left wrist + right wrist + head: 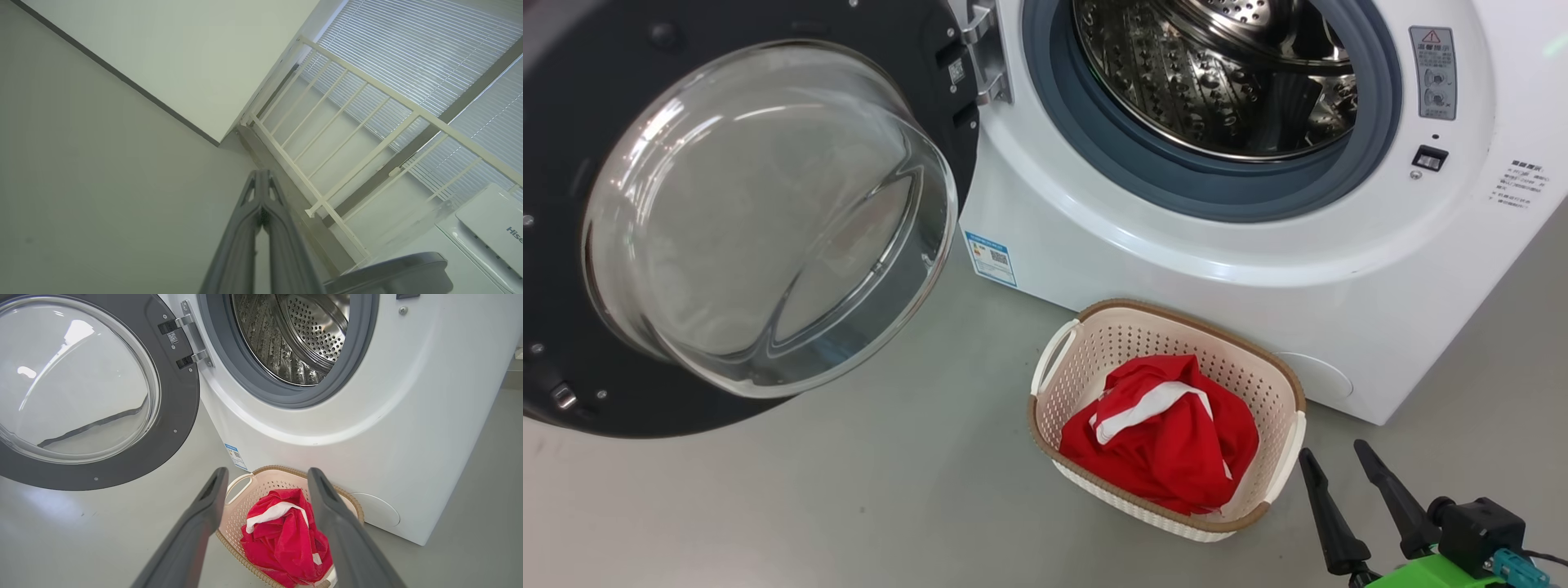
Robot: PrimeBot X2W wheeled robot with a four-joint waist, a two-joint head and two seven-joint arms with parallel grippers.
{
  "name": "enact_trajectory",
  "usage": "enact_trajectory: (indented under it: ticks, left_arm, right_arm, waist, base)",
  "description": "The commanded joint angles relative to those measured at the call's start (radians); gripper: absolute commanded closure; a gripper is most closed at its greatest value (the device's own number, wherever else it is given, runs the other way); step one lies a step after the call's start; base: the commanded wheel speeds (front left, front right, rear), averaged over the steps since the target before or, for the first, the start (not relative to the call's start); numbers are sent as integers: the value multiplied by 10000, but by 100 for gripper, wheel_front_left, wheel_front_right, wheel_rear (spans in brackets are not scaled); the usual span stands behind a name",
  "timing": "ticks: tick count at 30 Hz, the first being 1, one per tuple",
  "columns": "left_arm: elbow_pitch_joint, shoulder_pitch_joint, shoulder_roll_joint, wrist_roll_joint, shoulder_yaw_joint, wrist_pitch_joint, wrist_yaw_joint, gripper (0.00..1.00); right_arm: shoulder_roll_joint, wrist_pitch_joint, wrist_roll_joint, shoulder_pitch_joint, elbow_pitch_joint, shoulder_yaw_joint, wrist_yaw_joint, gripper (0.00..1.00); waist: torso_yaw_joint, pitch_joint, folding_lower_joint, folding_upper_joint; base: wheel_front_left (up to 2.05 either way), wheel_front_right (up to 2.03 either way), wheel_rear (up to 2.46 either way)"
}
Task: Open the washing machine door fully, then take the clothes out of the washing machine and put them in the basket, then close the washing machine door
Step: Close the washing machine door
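Clothes [1164, 433]: bright red with a white stripe, bunched up in the basket [1176, 322].
Basket: cream, tiny holes, brown rim, on the floor [849, 490] just beside the washing machine [1176, 269].
Door [556, 245]: round, black rim, clear glass bowl, swung wide open.
Right pincer [1333, 449]: spread, near the basket.
Left pincer [262, 175]: pressed together, holding nothing.

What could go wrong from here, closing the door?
1. The right gripper hangs open close beside the basket; swinging toward the washing machine door, it may clip the rim and spill the clothes.
2. The door's glass bowl bulges; a push there could slip.
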Motion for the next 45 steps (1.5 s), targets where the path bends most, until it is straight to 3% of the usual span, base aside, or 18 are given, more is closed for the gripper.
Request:
enact_trajectory:
  ticks: [1, 11, 22, 40, 45]
  left_arm:
    - [2, -266, 749, -183, 147, 307, 16, 100]
    - [1362, -378, 1058, -442, -425, 2326, -141, 100]
    - [1571, -225, 1067, -1057, -468, 3228, -183, 100]
    - [-624, 1233, 779, -2443, -1675, 5682, -187, 100]
    - [-1919, 1875, 772, -3232, -2071, 6575, -187, 100]
  right_arm:
    - [-121, -65, -103, -93, -279, 207, 2, 0]
    - [-307, -65, -200, -265, -450, 235, 2, 0]
    - [-395, -65, -222, -453, -496, 209, 2, 0]
    - [-221, -65, -223, -313, -455, 134, 2, 0]
    - [-129, -65, -192, -187, -438, 119, 2, 0]
  waist:
    - [-25, 69, 0, 0]
    - [-301, 550, 0, 0]
    - [-390, 810, 0, 0]
    - [-291, 302, 0, 0]
    - [-251, 111, 0, 0]
  base:
    - [0, 0, 0]
    - [0, 0, 0]
    - [0, 0, 0]
    - [0, 0, 0]
    - [0, 0, 0]
